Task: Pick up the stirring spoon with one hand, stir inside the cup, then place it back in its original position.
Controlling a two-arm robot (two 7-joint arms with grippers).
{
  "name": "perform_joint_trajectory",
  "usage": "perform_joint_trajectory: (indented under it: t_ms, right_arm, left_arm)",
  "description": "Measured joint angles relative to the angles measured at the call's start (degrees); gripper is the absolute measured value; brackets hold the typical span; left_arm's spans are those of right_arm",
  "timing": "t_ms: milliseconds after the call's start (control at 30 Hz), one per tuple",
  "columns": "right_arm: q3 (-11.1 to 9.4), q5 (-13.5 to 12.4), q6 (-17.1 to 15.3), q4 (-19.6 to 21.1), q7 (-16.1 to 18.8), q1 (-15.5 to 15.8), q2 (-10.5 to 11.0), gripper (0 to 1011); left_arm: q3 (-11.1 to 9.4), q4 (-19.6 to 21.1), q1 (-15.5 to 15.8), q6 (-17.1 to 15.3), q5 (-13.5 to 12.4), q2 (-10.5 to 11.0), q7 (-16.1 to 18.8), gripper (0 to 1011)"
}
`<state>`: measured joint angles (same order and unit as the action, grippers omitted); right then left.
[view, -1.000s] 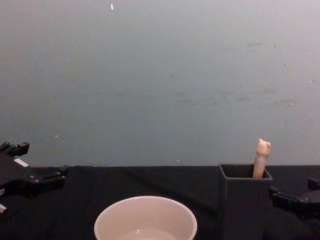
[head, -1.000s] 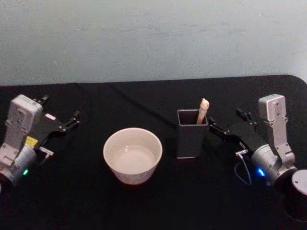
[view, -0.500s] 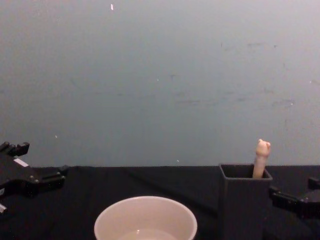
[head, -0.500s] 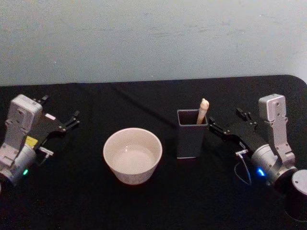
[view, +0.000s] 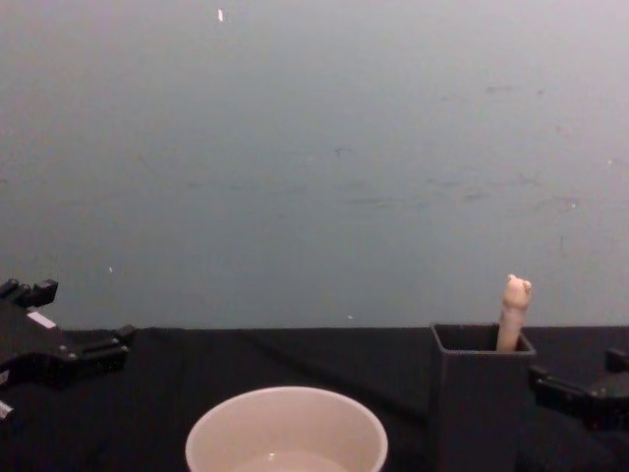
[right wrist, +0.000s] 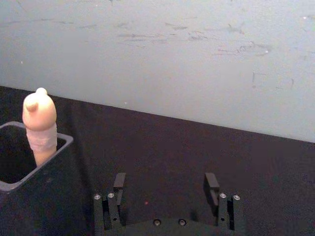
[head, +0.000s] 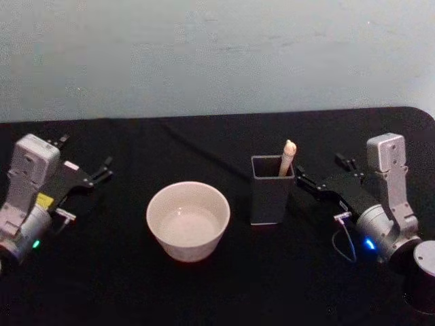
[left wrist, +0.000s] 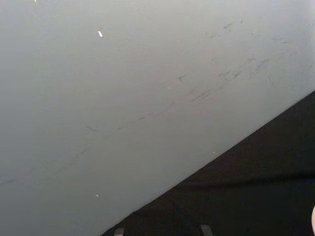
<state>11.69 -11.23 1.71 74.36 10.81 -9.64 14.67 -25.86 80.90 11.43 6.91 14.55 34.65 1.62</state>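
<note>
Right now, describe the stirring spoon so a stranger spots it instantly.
On the black table, right of the cream cup, stands a dark square holder. The stirring spoon stands inside it, the only thing with a beige bear-head handle poking above the rim.

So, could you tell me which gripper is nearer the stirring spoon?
The right. The right gripper sits just beside the holder with the stirring spoon; the left gripper is far off, beyond the cup.

You get the head view looking down on the whole black table [head: 204, 285], the chest view low and close across it toward the wall [view: 314, 147], and both share the cup [head: 188, 219] and the holder [head: 271, 189].
</note>
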Motion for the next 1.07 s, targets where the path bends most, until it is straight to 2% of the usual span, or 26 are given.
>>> perform_joint_trajectory:
  t_ms: [1067]
  right_arm:
    - [0.0,0.0,0.01,0.0,0.0,0.0,0.0,1002]
  left_arm:
    - [0.0,0.0,0.0,0.0,0.0,0.0,0.0,1001]
